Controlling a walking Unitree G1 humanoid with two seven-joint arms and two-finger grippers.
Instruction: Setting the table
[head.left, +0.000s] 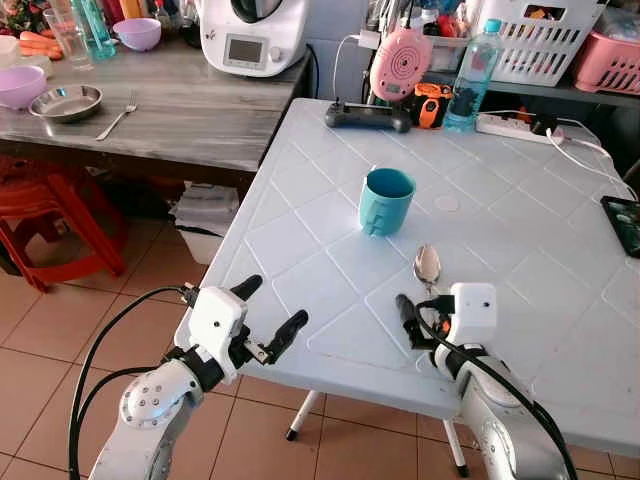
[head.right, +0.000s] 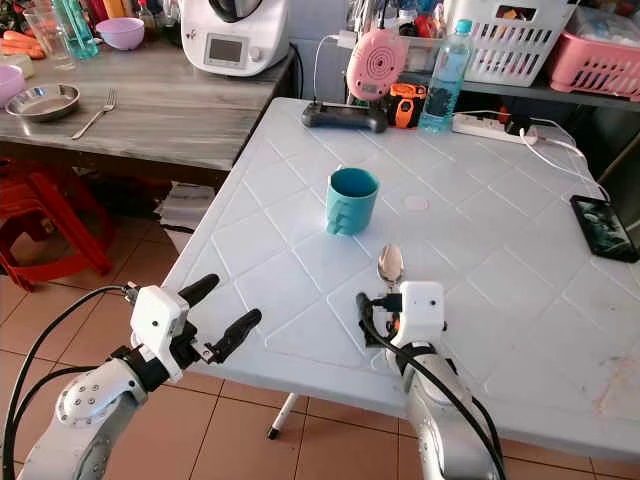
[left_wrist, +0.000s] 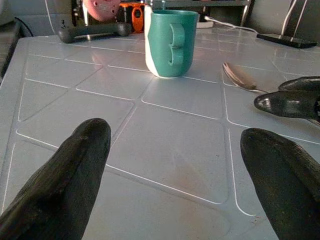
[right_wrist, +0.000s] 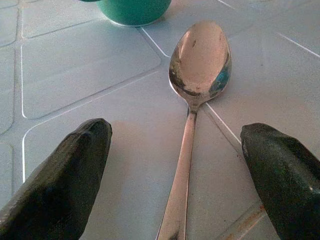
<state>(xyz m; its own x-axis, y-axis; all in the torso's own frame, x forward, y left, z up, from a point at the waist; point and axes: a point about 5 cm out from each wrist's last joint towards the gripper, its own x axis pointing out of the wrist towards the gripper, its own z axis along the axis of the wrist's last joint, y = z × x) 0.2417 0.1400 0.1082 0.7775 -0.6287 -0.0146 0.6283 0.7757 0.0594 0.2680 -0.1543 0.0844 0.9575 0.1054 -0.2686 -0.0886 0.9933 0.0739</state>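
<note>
A teal mug (head.left: 386, 200) stands upright near the middle of the white plastic table (head.left: 300, 200). Just in front of it lies a metal spoon (head.left: 427, 266), bowl toward the mug and handle pointing at me. My right gripper (right_wrist: 176, 134) is open low over the table, one finger on each side of the spoon's handle, not touching it. My left gripper (head.left: 270, 312) hovers open and empty at the table's near left edge, pointing toward the mug (left_wrist: 170, 42). The spoon's handle end is hidden under my right wrist.
At the table's far edge are a black controller (head.left: 365, 115), a pink device (head.left: 400, 62), a water bottle (head.left: 472, 78) and a power strip (head.left: 515, 126). A phone (head.left: 625, 222) lies at the right edge. The wooden counter (head.left: 180, 110) on the left holds a steel bowl (head.left: 66, 102) and fork (head.left: 118, 118). A red stool (head.left: 55, 215) stands below.
</note>
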